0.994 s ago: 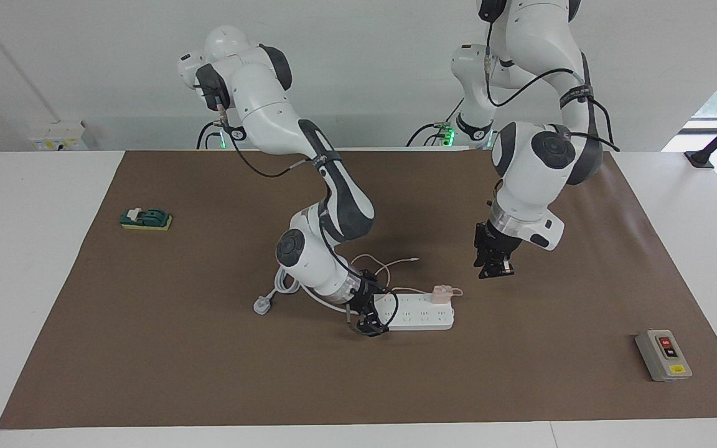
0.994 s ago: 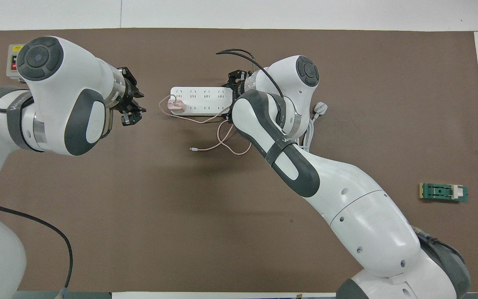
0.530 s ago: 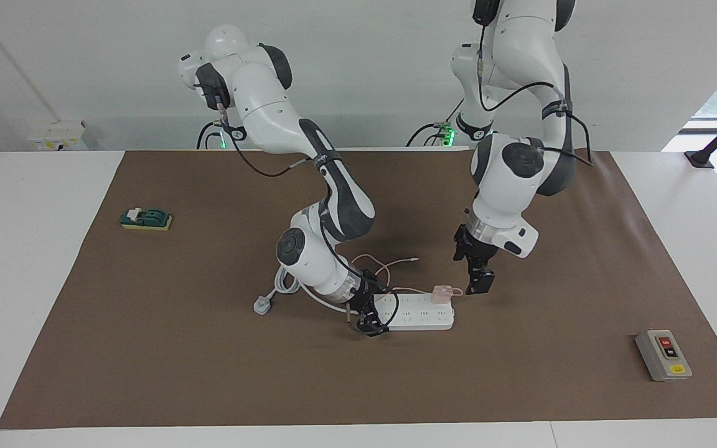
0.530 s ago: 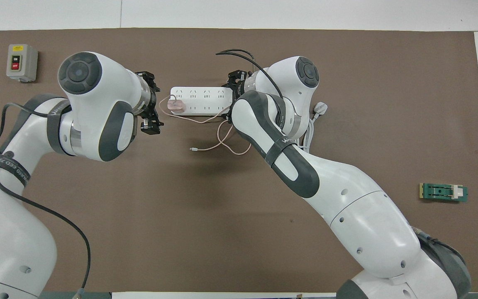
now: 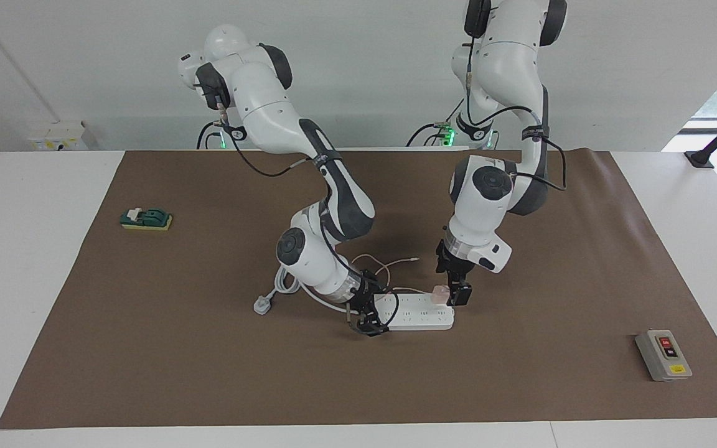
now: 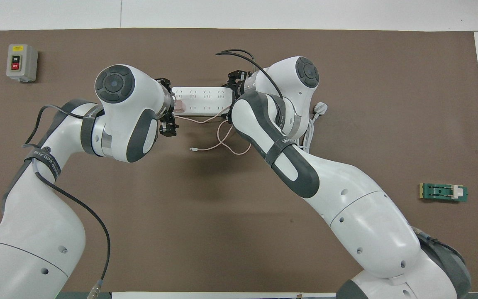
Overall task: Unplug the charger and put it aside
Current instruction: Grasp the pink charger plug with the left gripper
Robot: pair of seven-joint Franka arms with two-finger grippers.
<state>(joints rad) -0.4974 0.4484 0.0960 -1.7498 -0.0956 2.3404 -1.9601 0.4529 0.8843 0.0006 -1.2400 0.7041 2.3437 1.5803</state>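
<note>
The pink charger (image 5: pixel 439 294) sits plugged into the white power strip (image 5: pixel 421 318) at the end toward the left arm, its thin cable (image 5: pixel 389 266) looping on the brown mat (image 5: pixel 209 373) nearer the robots. The left gripper (image 5: pixel 460 295) stands just beside the charger with its fingers spread wide, holding nothing. The right gripper (image 5: pixel 368 325) is at the strip's other end; whether it grips I cannot tell. A white plug (image 5: pixel 262 305), a grey switch box (image 5: pixel 663 354) and a green block (image 5: pixel 145 218) lie apart.

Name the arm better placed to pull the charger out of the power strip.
Left: its open end effector is already at the pink charger, which is plugged in. The right end effector is on the power strip, at its other end.
</note>
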